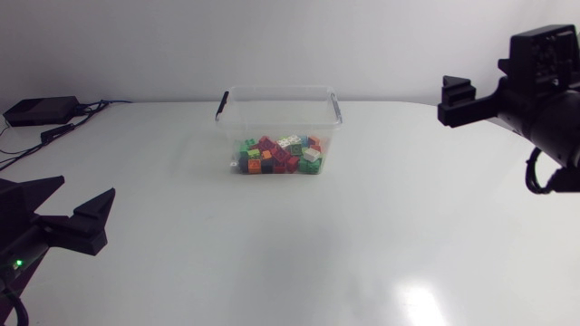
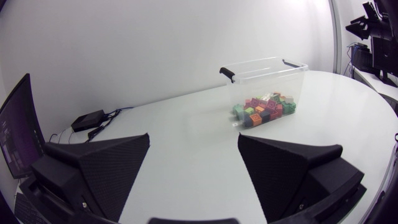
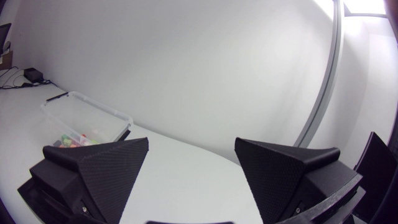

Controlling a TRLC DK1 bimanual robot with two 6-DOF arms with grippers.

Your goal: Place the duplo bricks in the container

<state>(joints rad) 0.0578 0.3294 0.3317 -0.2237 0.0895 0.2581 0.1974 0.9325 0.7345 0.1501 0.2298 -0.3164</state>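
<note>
— On the white surface (image 1: 272,263), what might go wrong?
— Bumping the clear container (image 1: 277,92) could slide it. My left tool (image 2: 193,137) and right tool (image 3: 191,142) gape empty, well apart from it; the duplo bricks (image 1: 281,156) I see lie inside.

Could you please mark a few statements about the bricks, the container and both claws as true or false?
1. The duplo bricks lie inside the container. True.
2. The left claw is shut on a brick. False: it is open and empty.
3. The container lies tipped on its side. False: it stands upright on the table.
4. The right claw is open and holds nothing. True.
</note>
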